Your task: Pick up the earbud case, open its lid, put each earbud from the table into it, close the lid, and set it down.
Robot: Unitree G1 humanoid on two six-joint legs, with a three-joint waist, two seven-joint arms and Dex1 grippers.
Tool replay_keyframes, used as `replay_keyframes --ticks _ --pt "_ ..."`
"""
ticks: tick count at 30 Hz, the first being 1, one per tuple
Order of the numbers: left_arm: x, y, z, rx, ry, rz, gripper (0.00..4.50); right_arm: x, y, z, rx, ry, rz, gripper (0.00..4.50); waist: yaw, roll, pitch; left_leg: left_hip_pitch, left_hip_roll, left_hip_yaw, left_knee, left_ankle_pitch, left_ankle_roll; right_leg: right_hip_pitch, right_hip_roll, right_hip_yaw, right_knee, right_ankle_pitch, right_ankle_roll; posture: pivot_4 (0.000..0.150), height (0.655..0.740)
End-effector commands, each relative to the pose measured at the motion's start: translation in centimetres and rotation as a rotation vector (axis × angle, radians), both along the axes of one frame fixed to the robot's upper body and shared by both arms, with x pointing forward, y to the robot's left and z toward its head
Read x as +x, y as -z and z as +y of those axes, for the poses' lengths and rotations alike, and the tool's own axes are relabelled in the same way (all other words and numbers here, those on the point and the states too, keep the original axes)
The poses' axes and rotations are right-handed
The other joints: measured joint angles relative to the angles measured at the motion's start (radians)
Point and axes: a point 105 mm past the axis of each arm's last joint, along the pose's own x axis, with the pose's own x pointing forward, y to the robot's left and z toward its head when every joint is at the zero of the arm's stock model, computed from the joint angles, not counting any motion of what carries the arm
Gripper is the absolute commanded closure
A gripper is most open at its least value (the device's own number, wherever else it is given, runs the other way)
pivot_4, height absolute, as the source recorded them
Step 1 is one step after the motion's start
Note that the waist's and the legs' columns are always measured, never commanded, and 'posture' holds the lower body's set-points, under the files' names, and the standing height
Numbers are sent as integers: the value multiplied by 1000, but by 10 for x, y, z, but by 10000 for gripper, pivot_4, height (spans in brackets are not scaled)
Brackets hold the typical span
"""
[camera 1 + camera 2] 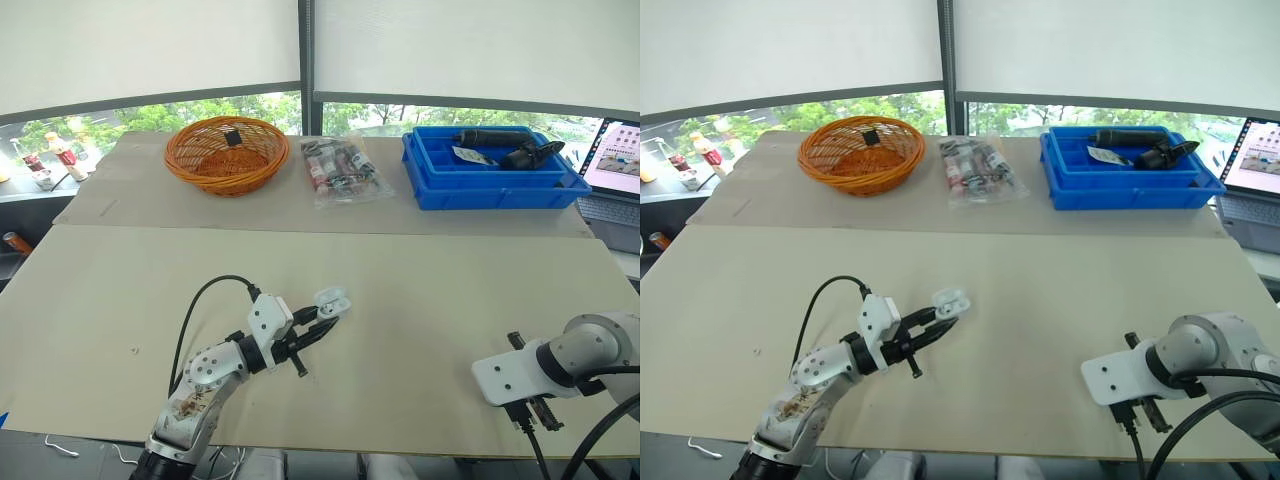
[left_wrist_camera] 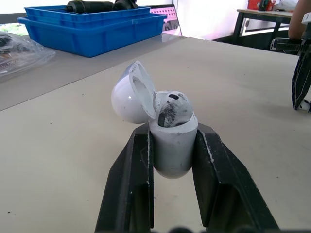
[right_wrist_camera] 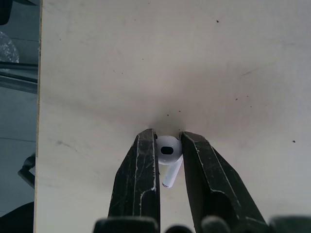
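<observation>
Your left gripper [image 1: 318,328] pinches the earbud case [image 2: 172,145] by its body, held just above the middle of the table [image 1: 420,270] toward the front. The lid [image 2: 130,93] is tipped open and one earbud [image 2: 173,108] already sits inside. Your right gripper [image 3: 168,135] is pressed onto the second earbud [image 3: 168,149], low over the table's front right.

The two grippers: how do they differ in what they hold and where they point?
The left gripper clamps the earbud case, its lid open with a seated earbud inside; the right gripper pinches one loose earbud. The left gripper reaches forward over the table; the right gripper points down near its front edge. Both are shut on small white things.
</observation>
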Motion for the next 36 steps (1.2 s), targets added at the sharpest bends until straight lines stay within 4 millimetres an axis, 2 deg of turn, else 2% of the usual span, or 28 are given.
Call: replay_keyframes --ticks 1,6,9,14,16,19,23,27,36 --pt "-2 -10 -3 -16 11 -42 39215 1 -4 4 18 -6 -14 41758 0 0 0 0 0 0 0 0 0 0 0 0 0 0 0 1500 7163" --pt "0 -11 -4 -22 9 -45 39215 11 -24 16 96 -8 -91 41758 -2 0 0 0 0 0 0 0 0 0 0 0 0 0 0 1500 7163" --pt "2 -14 -5 -37 11 -52 39215 23 -46 37 269 19 -172 41758 -6 0 0 0 0 0 0 0 0 0 0 0 0 0 0 1500 7163" --pt "8 -21 -10 -78 18 -68 39215 37 -83 82 725 141 -254 41758 0 -1 0 -1 0 -1 0 0 0 0 0 0 0 0 0 1500 7163" --pt "12 -25 -13 -100 19 -66 39215 44 -106 104 1007 231 -304 41758 0 -2 1 -2 0 -1 1 0 0 -1 0 0 0 0 0 1500 7163" --pt "18 -30 -15 -131 20 -52 39215 50 -128 121 1305 354 -353 41758 1 -3 0 -3 -1 -2 1 0 0 -2 0 -1 1 0 0 1500 7163" --pt "29 -36 -19 -161 15 -40 39215 54 -136 136 1536 489 -390 41758 2 -2 0 -5 -1 -3 1 0 0 -3 0 -2 1 0 0 1500 7163" --pt "38 -43 -22 -197 18 -26 39215 61 -137 142 1659 588 -405 41758 -1 -2 0 -5 -1 -3 1 0 0 -4 0 -2 2 0 0 1500 7163" --pt "41 -50 -24 -197 48 -39 39215 63 -121 154 1666 614 -475 41758 -8 -1 0 -5 0 -3 0 0 0 -4 0 -2 2 0 0 1500 7163"
